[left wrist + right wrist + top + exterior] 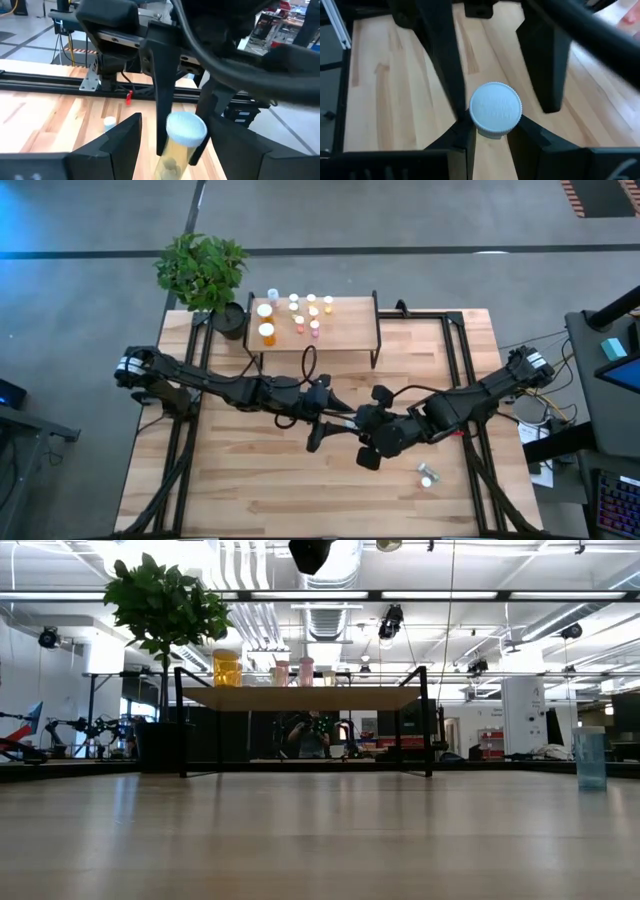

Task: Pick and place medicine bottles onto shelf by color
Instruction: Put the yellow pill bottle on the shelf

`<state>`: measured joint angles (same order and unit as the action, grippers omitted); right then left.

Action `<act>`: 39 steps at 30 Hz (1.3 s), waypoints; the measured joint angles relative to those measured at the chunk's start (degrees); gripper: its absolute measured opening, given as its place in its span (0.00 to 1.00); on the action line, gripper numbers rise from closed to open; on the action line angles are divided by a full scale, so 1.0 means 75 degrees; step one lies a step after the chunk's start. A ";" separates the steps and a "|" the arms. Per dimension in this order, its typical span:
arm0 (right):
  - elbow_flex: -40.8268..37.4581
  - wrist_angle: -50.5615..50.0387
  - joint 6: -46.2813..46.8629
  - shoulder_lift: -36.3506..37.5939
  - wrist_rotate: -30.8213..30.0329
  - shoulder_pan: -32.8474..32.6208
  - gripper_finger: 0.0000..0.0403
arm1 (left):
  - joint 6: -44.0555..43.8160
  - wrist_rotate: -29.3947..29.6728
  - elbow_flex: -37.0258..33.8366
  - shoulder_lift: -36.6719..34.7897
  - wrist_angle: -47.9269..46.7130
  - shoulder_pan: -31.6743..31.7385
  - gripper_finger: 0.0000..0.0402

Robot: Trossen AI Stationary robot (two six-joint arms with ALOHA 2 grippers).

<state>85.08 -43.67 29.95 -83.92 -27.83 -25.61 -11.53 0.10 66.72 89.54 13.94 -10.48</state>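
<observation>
A yellow-green medicine bottle (172, 155) with a white cap (496, 109) hangs above the middle of the table, and my right gripper (492, 132) is shut on it. My left gripper (335, 422) meets it from the left. It is open, with one finger on either side of the bottle and not touching it. The shelf (345, 330) stands at the table's far edge with several medicine bottles (300, 315) upright on its left two thirds; two of them are larger and orange (266, 332). One teal bottle (428, 476) rests on the table at the near right. My right gripper pinches the bottle between its two fingers on the body just under the cap (495, 132). The fingers (162, 100) slant down from the table's right. The bottle is lifted clear of the table, cap up and a little tilted.
A potted plant (200, 270) stands at the far left corner beside the shelf. The right third of the shelf board is bare. Black frame rails (465, 380) run along both table sides. A person (312, 732) shows in the room behind the shelf.
</observation>
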 joint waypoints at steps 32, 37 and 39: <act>-0.0009 0.0064 -0.0074 0.0012 -0.0113 0.0035 0.25 | 0.0012 -0.0022 -0.0015 0.0003 0.0016 -0.0004 0.28; -0.0009 -0.0257 0.0064 0.0047 -0.0338 0.0052 0.40 | -0.0001 0.0003 -0.0017 0.0006 -0.0004 0.0140 0.28; -0.0009 -0.0693 0.0316 0.0115 -0.0478 0.0070 0.47 | -0.0003 0.0027 -0.0020 0.0009 -0.0004 0.0232 0.28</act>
<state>85.01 -48.87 32.32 -83.06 -31.42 -25.08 -11.55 0.30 66.57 89.60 13.91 -8.74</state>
